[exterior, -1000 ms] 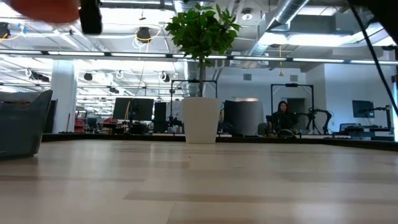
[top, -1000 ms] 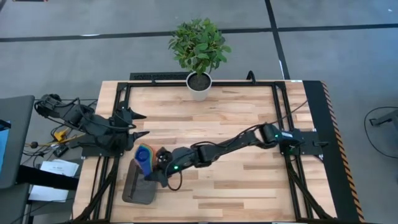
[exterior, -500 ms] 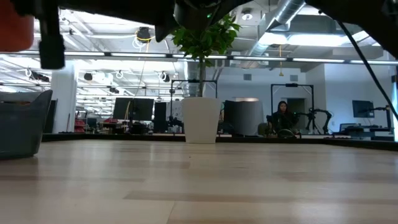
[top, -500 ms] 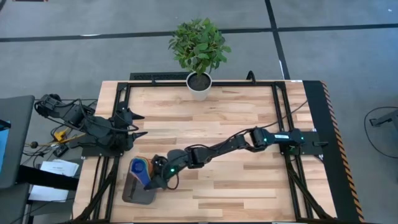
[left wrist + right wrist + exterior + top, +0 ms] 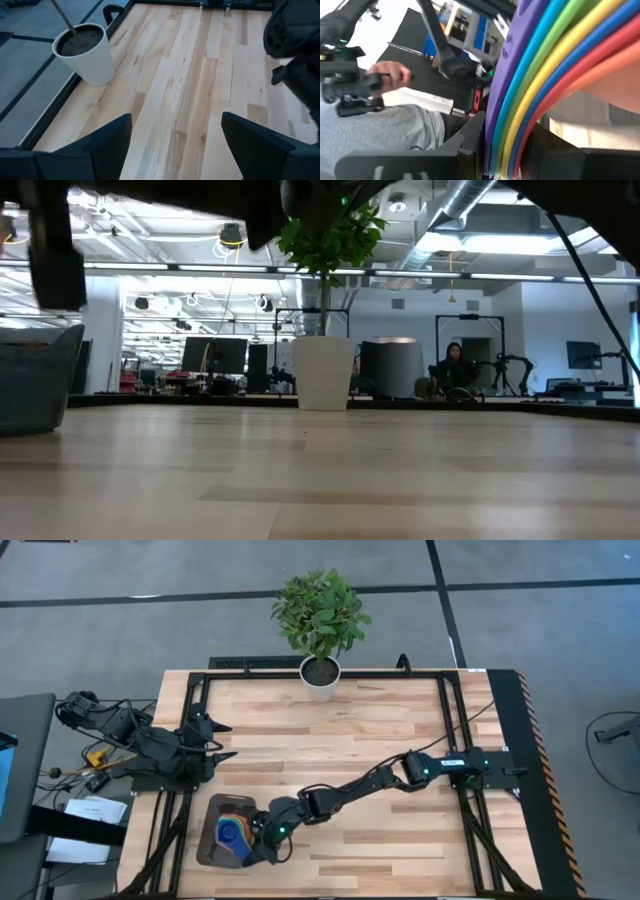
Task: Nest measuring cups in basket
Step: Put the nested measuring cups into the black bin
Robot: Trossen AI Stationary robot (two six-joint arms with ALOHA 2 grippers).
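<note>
The measuring cups (image 5: 235, 832) are nested into one stack, purple innermost and orange outside. In the high view the stack shows over the inside of the dark grey basket (image 5: 207, 858), near the table's near left corner. My right gripper (image 5: 256, 838) is shut on the stack's handles. Whether the cups rest on the basket floor is hidden. The right wrist view shows the handles (image 5: 535, 80) as a purple, blue, green, yellow, red and orange band. My left gripper (image 5: 222, 740) waits open at the left edge; its wrist view shows nothing between its fingers (image 5: 107, 145). My right gripper pinches the stacked handles (image 5: 512, 145) between its two fingers. One finger (image 5: 470, 142) lies on the purple handle, the other (image 5: 547, 150) on the orange side. The fingers come nearly level from the table's right. The cup bowls stick out past the fingertips, over the basket.
A white plant pot (image 5: 320, 678) stands at the middle of the far edge. The black frame rails (image 5: 190, 710) run along the table's sides. The basket's wall (image 5: 35, 385) rises at the low view's left. A person's hand (image 5: 390, 75) shows beyond the table.
My right gripper has carried the nested cups down and toward the near edge, from above the basket's far end to over its inside. It has turned as it went. The stack has tipped, so its open inside now faces up. The hold has stayed shut.
</note>
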